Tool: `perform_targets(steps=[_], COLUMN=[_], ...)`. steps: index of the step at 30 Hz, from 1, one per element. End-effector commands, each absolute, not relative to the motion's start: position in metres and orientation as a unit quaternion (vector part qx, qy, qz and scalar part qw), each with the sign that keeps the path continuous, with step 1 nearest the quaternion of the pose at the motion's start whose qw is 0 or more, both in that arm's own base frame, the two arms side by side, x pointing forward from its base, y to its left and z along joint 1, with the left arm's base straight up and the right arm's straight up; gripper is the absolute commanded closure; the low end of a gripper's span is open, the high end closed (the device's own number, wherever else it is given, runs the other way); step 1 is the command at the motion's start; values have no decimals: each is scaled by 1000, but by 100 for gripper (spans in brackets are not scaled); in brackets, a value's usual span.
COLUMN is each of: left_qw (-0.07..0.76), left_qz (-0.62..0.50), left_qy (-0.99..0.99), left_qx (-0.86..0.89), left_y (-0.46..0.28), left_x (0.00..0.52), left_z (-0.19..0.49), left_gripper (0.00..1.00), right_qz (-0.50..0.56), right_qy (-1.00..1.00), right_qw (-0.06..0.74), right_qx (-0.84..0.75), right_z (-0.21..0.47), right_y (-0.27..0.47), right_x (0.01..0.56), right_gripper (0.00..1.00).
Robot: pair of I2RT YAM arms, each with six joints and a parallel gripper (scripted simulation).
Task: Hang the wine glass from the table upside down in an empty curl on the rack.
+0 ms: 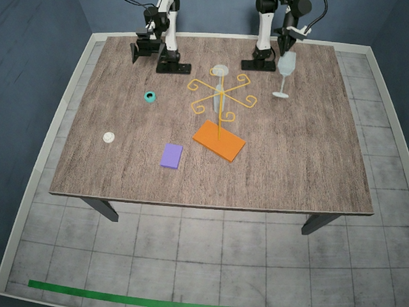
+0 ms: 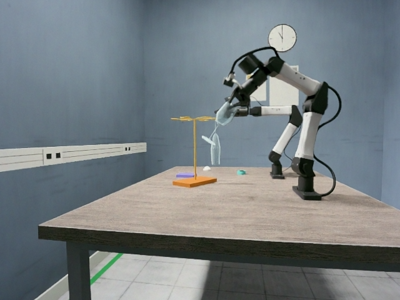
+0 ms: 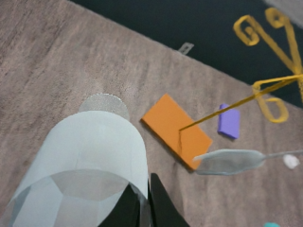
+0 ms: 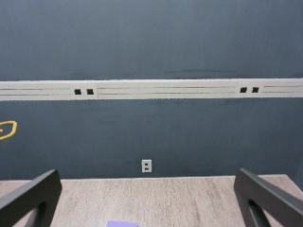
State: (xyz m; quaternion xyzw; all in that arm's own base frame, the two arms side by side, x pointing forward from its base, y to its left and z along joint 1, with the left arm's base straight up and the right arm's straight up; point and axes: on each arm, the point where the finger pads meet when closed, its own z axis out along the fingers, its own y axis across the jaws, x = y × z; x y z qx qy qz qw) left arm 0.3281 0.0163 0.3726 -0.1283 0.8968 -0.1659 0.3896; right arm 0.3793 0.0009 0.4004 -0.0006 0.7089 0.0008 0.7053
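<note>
So the wine glass (image 1: 286, 64) (image 2: 225, 113) (image 3: 95, 147) is held up off the counter (image 1: 280, 165) (image 2: 225, 213) (image 3: 47, 71) (image 4: 175, 199), pinched at the rim by the left tool (image 1: 283, 52) (image 2: 230, 102) (image 3: 145, 182), which is closed on it. It's tilted pretty noticeably, bowl at the upper end and foot lower down, so not upside down and not hung on the rack (image 1: 220, 115) (image 2: 195, 148) (image 3: 237, 105) (image 4: 14, 129). From the top it's seen well apart from the curls.

The right tool (image 1: 146, 59) (image 2: 217, 112) (image 4: 148, 178) is wide open with nothing held, well off to the other side of the rack.

The other glass (image 1: 218, 99) (image 2: 215, 149) (image 3: 229, 162) is hung bowl down at the rack, on the arms' side. The rack is stood on an orange base (image 1: 227, 146) (image 2: 194, 182) (image 3: 168, 123), with a purple block (image 1: 171, 155) (image 2: 185, 175) (image 3: 229, 122) (image 4: 122, 224) lying near it. A teal ring (image 1: 149, 100) (image 2: 241, 173) (image 3: 271, 225) can be seen on the counter too.
</note>
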Motion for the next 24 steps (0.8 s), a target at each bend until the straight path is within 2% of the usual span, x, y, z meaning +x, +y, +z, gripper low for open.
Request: perform_targets(steps=[1,13,15,16,18,24], left_qw=[449,523,508,516,516,485], left_qz=[-201,-314,-368,-397,-397,-502], left_qy=[860,780,764,746,746,702], left_qx=[-136,-139,-152,-145,-145,-138], left_y=[5,-36,-44,-54,-54,-80], left_x=[335,276,298,279,279,270], left_z=[399,455,461,481,481,512], left_gripper=[100,100,100,100,100,100], right_qz=[1,1,1,1,1,1], right_qy=[707,707,707,707,707,707], right_qw=[708,708,708,708,708,708], right_qx=[-2,-2,-2,-2,-2,-2], right_z=[406,406,406,406,406,406], right_y=[1,1,1,1,1,1], right_x=[378,378,378,378,378,378], right_gripper=[0,0,0,0,0,0])
